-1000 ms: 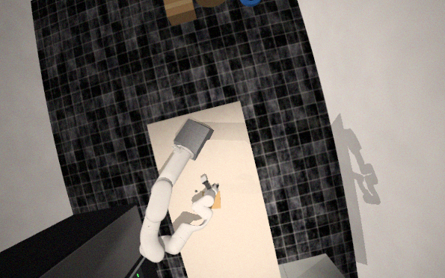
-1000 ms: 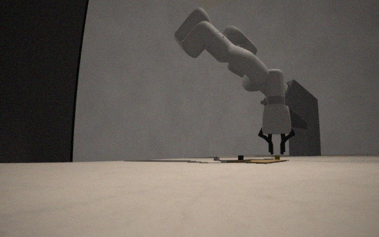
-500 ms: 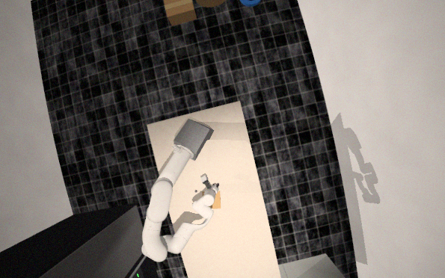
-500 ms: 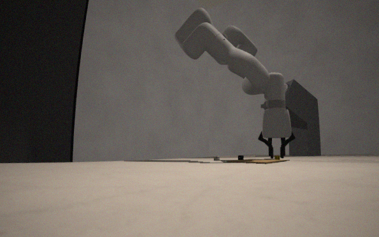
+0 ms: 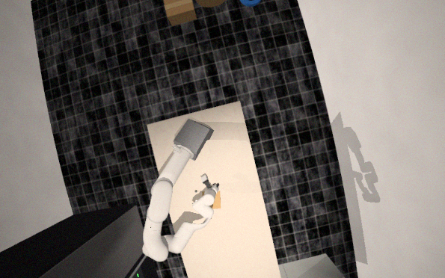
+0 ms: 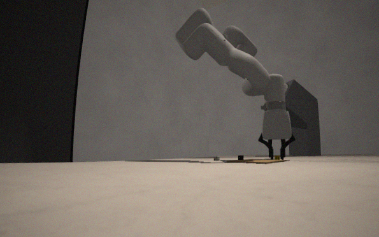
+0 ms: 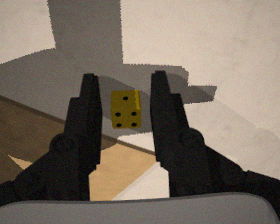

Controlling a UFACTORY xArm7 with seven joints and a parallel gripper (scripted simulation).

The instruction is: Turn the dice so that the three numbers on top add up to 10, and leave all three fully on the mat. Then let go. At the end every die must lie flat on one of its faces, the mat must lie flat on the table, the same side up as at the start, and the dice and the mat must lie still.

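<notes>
the pincer [image 7: 126,99] points straight down, its fingers part open and straddling a yellow die [image 7: 126,108] with a gap on each side; nothing is gripped. the fingertips reach down close to the table [image 6: 183,197]. the die lies flat beside the edge of the tan mat [image 7: 120,165], in the arm's shadow; whether it rests on the mat cannot be told. two more dice, one dark [image 6: 240,157] and one grey [image 6: 216,158], sit farther out to one side of the pincer. the surface is a pale beige top. beyond it: a grey box [image 6: 304,118] behind the arm, plain grey walls, a dark tiled floor [image 5: 125,75].
</notes>
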